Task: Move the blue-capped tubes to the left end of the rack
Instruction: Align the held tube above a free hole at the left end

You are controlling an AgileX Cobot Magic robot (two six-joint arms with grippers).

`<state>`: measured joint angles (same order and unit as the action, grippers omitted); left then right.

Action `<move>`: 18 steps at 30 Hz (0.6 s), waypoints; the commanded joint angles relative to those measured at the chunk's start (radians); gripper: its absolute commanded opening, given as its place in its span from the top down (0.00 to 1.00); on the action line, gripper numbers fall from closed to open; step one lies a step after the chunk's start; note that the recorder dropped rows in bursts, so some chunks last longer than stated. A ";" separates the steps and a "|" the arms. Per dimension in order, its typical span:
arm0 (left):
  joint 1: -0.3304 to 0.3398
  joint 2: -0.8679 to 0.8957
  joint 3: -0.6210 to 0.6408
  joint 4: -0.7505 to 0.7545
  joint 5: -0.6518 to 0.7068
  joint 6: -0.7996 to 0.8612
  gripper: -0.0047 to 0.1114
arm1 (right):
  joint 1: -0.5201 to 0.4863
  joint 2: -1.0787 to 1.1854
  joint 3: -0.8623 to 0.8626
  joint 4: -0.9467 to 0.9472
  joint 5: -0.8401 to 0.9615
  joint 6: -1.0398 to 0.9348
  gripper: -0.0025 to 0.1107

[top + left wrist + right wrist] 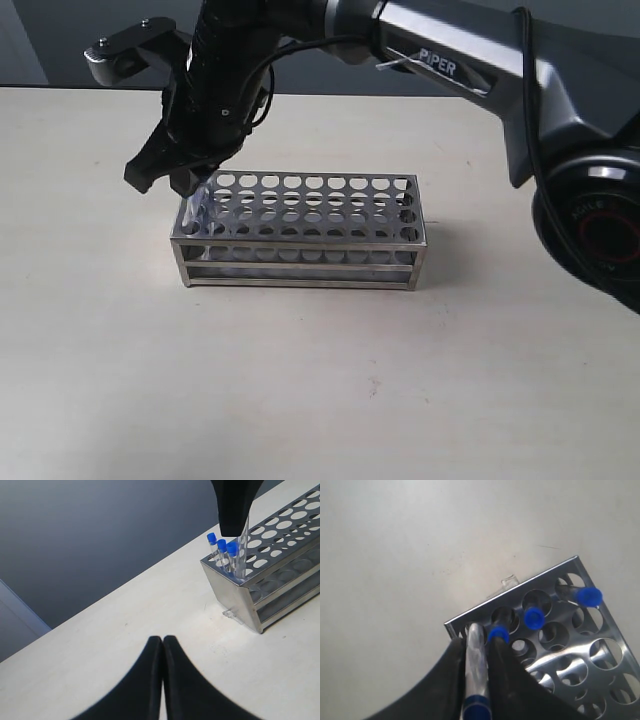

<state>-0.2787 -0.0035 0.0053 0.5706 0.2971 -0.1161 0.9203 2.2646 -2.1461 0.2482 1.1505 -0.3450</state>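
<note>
Right gripper [479, 645]: pinching 1 blue-capped tube [475, 670] by its upper body, cap toward the wrist, which leaves the bottom end free to enter a hole.
Position: tilted slightly, lower end at a corner hole on the left end of the rack [300, 262]; depth unclear.
Neighbours: 3 blue-capped tubes [534, 617] stand in adjacent left-end holes.
Left gripper [163, 640]: pressed together, empty, above the table [320, 400], apart from the rack.
Progress: likely the last of 4.

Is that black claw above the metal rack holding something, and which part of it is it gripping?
Yes: the right gripper pinches a slim clear blue-capped tube by its clear body, below the cap, at the end of the silvery metal rack.
</note>
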 commanded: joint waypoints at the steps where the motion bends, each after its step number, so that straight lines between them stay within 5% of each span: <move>1: -0.004 0.003 -0.005 -0.016 -0.006 -0.005 0.95 | 0.001 -0.004 -0.005 0.006 -0.005 -0.015 0.99; 18: -0.004 0.003 -0.005 -0.016 -0.004 -0.005 0.95 | 0.047 0.072 -0.013 0.020 -0.023 -0.026 0.99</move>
<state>-0.2787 -0.0035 0.0053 0.5706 0.2971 -0.1161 0.9508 2.3126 -2.1596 0.2461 1.1467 -0.3644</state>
